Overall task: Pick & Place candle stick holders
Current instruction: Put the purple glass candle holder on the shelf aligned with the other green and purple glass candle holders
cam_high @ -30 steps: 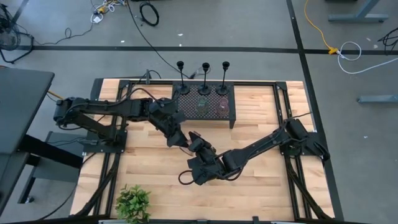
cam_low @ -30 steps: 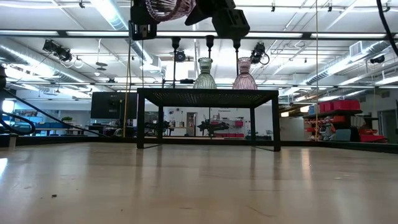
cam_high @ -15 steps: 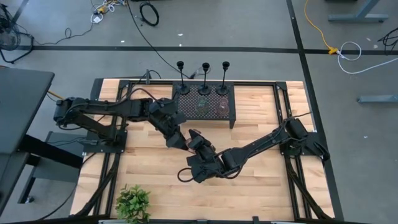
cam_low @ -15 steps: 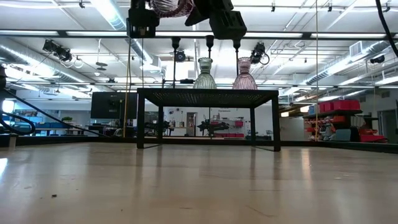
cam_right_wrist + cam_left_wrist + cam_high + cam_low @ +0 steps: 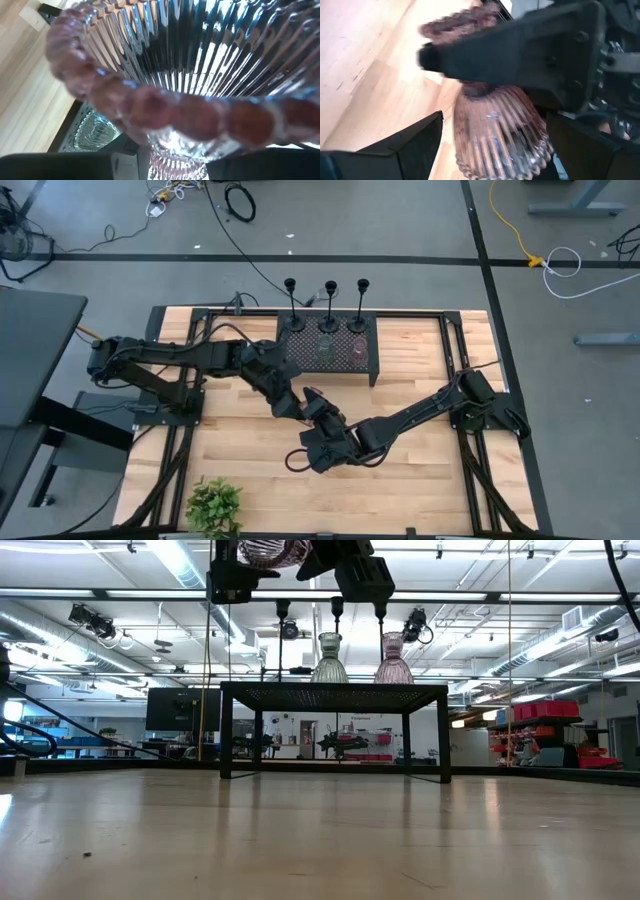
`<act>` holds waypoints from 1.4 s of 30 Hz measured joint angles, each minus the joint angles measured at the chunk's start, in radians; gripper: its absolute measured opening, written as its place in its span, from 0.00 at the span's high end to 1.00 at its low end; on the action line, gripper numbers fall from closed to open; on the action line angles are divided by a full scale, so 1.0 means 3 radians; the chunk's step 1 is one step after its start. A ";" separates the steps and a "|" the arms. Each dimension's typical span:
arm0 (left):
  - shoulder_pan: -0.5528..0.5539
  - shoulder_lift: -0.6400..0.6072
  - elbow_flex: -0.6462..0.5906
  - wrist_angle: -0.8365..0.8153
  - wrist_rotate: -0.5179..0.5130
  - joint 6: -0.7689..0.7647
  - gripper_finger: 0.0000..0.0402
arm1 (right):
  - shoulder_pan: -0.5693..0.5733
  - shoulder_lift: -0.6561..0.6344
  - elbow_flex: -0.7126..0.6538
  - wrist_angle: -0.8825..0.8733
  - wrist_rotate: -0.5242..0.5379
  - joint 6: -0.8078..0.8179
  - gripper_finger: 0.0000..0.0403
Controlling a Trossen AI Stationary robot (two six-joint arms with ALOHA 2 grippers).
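A pinkish ribbed glass candle holder (image 5: 495, 135) hangs high over the table's middle, between both grippers; it also shows at the top of the low view (image 5: 265, 550). My right gripper (image 5: 312, 408) is shut on it. My left gripper (image 5: 495, 165) is open, with one finger on each side of the glass's flared end. A green glass holder (image 5: 330, 658) and a pink one (image 5: 393, 658) stand on a black mesh stand (image 5: 372, 360). Three black stem holders (image 5: 330, 286) stand upright along the stand's far edge. My right gripper pinches the glass holder's narrow waist (image 5: 475, 90) between its two fingers, one dark finger (image 5: 520, 55) lying across it. It reaches in from the table's near right. The holder is lifted well clear of the table and tilted. Whether my left gripper's fingers (image 5: 415, 145) touch the flared end, I cannot tell.
A green leafy plant (image 5: 213, 507) stands at the table's near left edge. The black stand (image 5: 335, 690) takes up the far middle. Bare wood lies near and to both sides of the grippers.
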 joint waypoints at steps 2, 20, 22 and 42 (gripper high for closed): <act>0.0001 0.0006 0.0000 0.0003 -0.0040 -0.0042 0.12 | 0.0001 0.0000 0.0018 -0.0010 0.0008 -0.0025 0.69; -0.0022 0.0252 0.0004 0.0310 0.0389 -0.0076 0.31 | 0.0069 0.0000 0.0070 -0.0155 0.0051 0.0050 0.69; -0.0022 0.0252 0.0004 0.0309 0.0394 -0.0029 0.31 | 0.0070 0.0000 0.0070 -0.0150 0.0077 0.0020 0.69; -0.0027 0.0122 -0.0003 0.0114 0.0357 0.0328 0.37 | 0.0045 -0.0013 0.0072 -0.0125 0.0423 0.0297 0.41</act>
